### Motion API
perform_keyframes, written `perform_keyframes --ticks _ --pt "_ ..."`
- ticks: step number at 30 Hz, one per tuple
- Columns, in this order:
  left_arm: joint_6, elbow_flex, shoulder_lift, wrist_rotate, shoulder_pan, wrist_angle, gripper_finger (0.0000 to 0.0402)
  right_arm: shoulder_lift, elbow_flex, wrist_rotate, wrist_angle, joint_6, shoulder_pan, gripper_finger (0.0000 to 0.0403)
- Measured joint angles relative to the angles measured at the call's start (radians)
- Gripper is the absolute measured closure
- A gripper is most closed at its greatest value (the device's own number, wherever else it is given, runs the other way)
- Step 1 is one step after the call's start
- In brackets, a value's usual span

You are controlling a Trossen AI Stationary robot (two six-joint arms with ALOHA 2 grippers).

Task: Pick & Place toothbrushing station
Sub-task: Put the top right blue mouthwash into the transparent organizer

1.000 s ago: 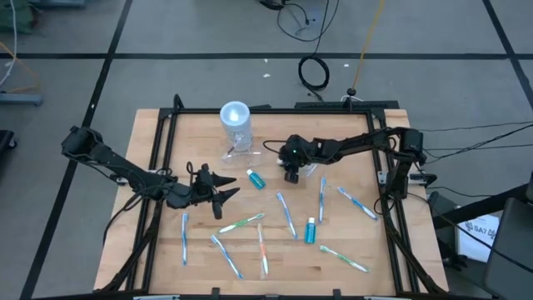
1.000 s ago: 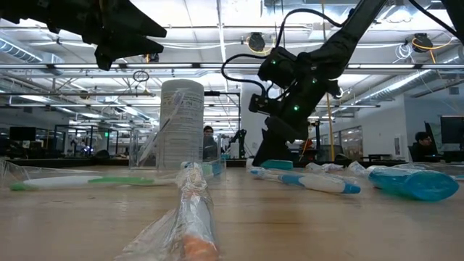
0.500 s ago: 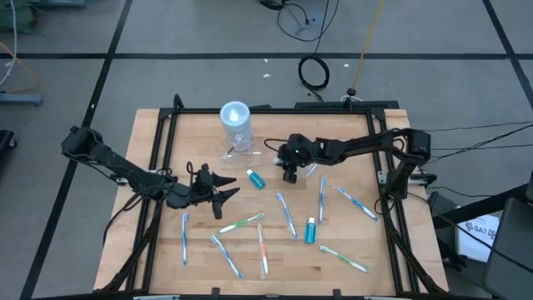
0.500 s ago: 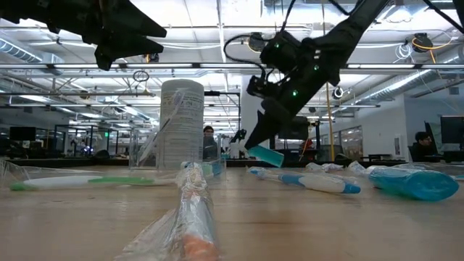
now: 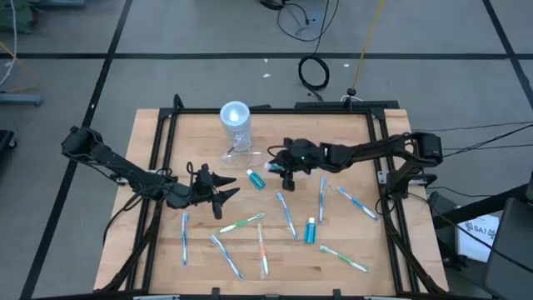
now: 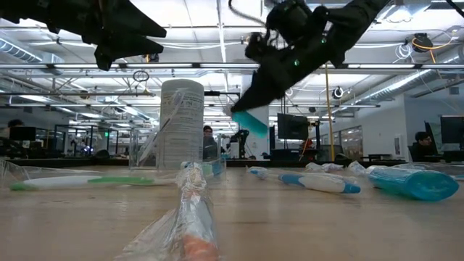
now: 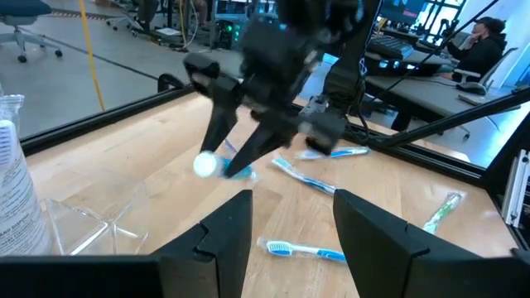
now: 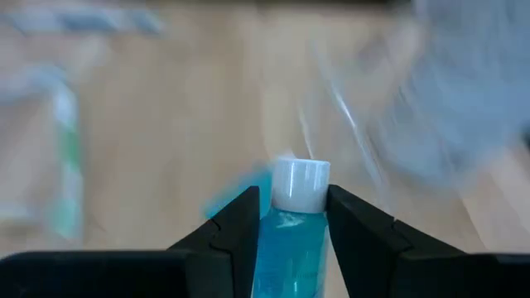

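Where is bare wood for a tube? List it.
Bare: behind the right arm, between the toothbrushing station and the back right corner. Crowded: the front half, strewn with toothbrushes, and the middle, where the left gripper hovers and the right gripper holds a teal tube.

Readable text: very little.

- Toothbrushing station [image 7: 15, 186]: tall white cylinder carries a printed label with several lines of dark lettering, seen in the left wrist view. Lettering is cut off and too small to make out.
- Same cylinder in the low view [image 6: 181, 123]: faint grey print on its wall, not legible.
- White label [image 5: 480, 227] on a dark object on the floor, off the table's right edge: dark characters, unreadable.

No brands, numbers or signs legible elsewhere.
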Motion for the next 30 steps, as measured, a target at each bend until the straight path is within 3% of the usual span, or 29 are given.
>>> perform_keyframes --ticks 4,8,13,17,20,24,30 --pt "0.05 0.0 0.007 0.013 0.0 -0.011 0.0224 -0.009 0.001 -0.17 0.077 -0.001 0.018 0.0278" --pt "0.243 0.0 0.037 0.073 0.013 0.014 0.0224 -0.009 0.001 -0.327 0.141 0.024 0.031 0.0278" --pt "0.653 0.0 0.1 0.126 0.038 0.175 0.0224 -0.009 0.001 -0.345 0.137 0.113 0.033 0.0278" --pt "0.819 0.035 0.133 0.152 0.06 0.286 0.0224 -0.009 0.001 -0.346 0.135 0.108 0.033 0.0278" --pt "0.824 0.116 0.156 0.205 0.1 0.173 0.0224 -0.009 0.001 -0.347 0.137 0.105 0.033 0.0278" --pt "0.795 0.28 0.207 0.306 0.155 -0.147 0.022 -0.009 0.001 -0.346 0.135 0.109 0.032 0.0278" --pt "0.763 0.455 0.274 0.311 0.188 -0.41 0.018 -0.009 0.0 -0.347 0.104 0.107 0.03 0.0278"
